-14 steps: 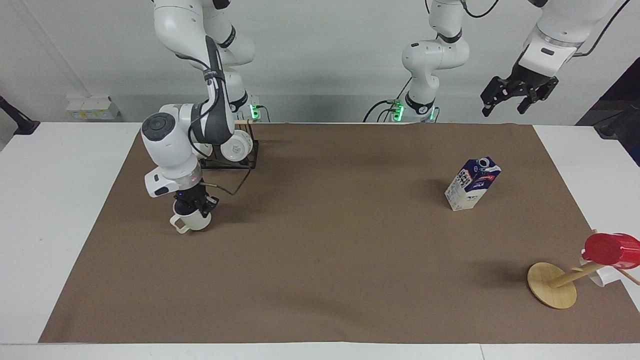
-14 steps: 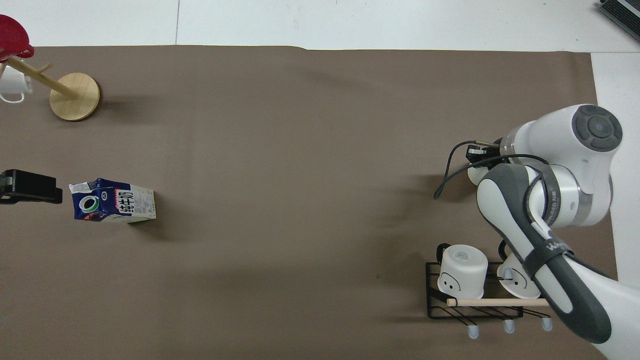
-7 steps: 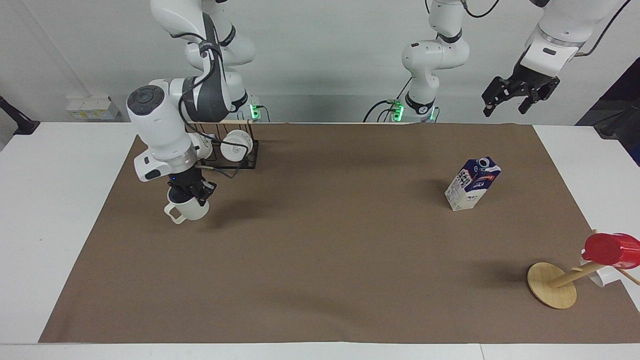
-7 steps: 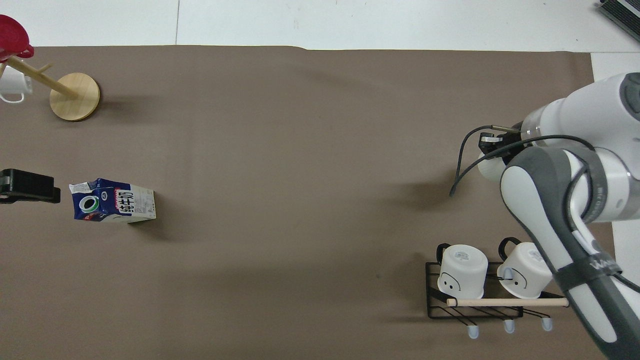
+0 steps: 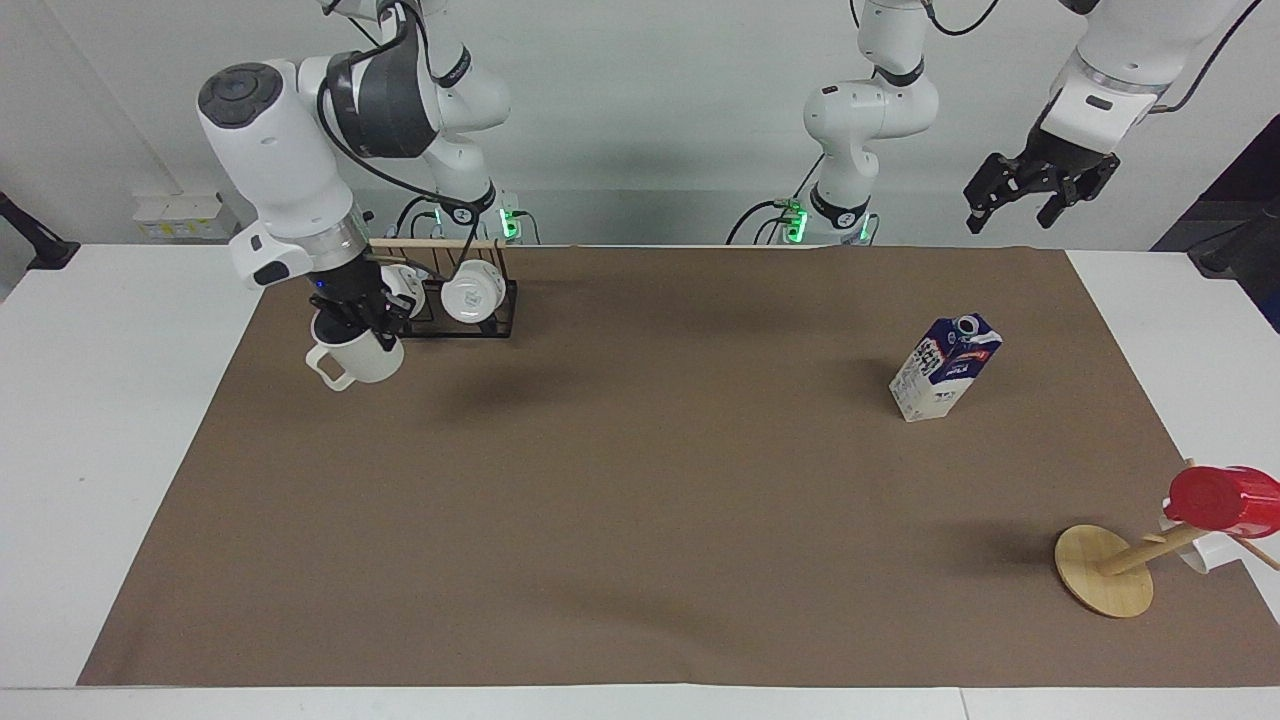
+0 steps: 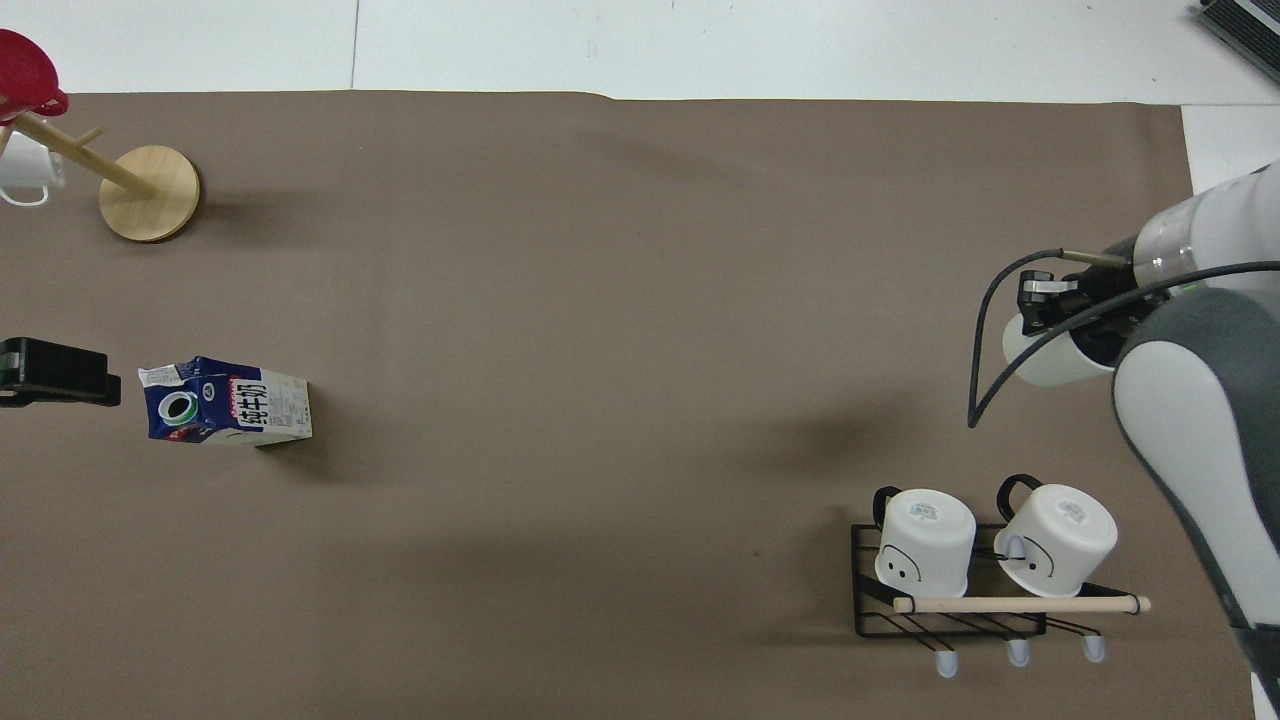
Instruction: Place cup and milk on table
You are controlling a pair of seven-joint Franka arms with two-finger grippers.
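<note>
Facing view: in the upper left of the frame the right gripper [image 5: 352,322] hangs in the air with its fingers closed on the rim of the cup [image 5: 352,358], a cream-white mug held upright with its loop handle toward the frame's left edge; the cup is clear of the brown mat [image 5: 640,560] covering the table [image 5: 110,420], over the mat itself at the right arm's end. Just above it in the frame stands a black wire rack [image 5: 470,322] carrying two white mugs [image 5: 472,296] under a wooden bar. At the right of centre the milk carton [image 5: 944,368] stands on the mat, leaning slightly, spout uppermost. In the upper right corner the left gripper [image 5: 1018,208] is raised, fingers spread apart and empty, and that arm waits. In the lower right a wooden mug tree [image 5: 1104,570] bears a red cup [image 5: 1222,498]. Overhead view: the right gripper [image 6: 1050,318] enters at the right edge, gripping the cup [image 6: 1045,362], above the rack [image 6: 950,600] and its mugs [image 6: 926,540]. The milk carton [image 6: 226,400] sits at left centre, with the left gripper [image 6: 50,372] at the left edge beside it; whether its fingers are apart cannot be told here. The mug tree [image 6: 150,192] occupies the upper left.
</note>
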